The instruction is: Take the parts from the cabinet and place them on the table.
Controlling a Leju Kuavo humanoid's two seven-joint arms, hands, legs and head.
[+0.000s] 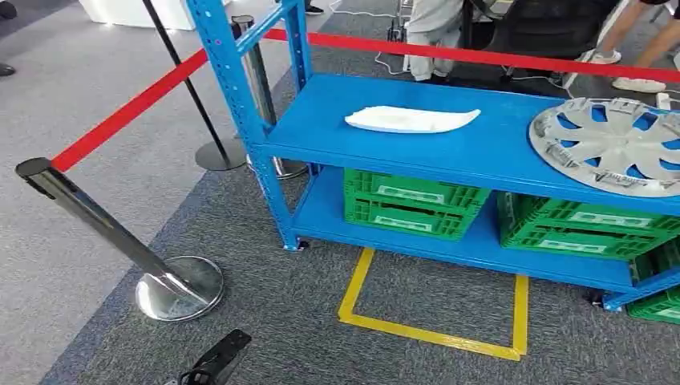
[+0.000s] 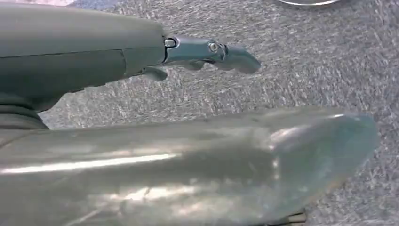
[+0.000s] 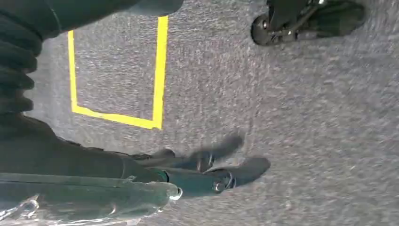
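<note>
1. The left hand's fingers reach out straight over the grey carpet, apart from the thick thumb, with nothing between them.
2. The right hand's fingers likewise extend loosely above the carpet and grip nothing; the view is blurred.
3. In the head view the left hand hangs low at the bottom edge, well apart from the shelving.
4. A yellow tape square marks the floor in front of the blue cabinet.
5. On the cabinet's upper shelf lie a white moulded part towards the left and a silver wheel cover at the right end.
6. Green crates sit on the lower shelf.
7. A red barrier belt runs between chrome stanchions on the left; people's legs stand behind the cabinet.
</note>
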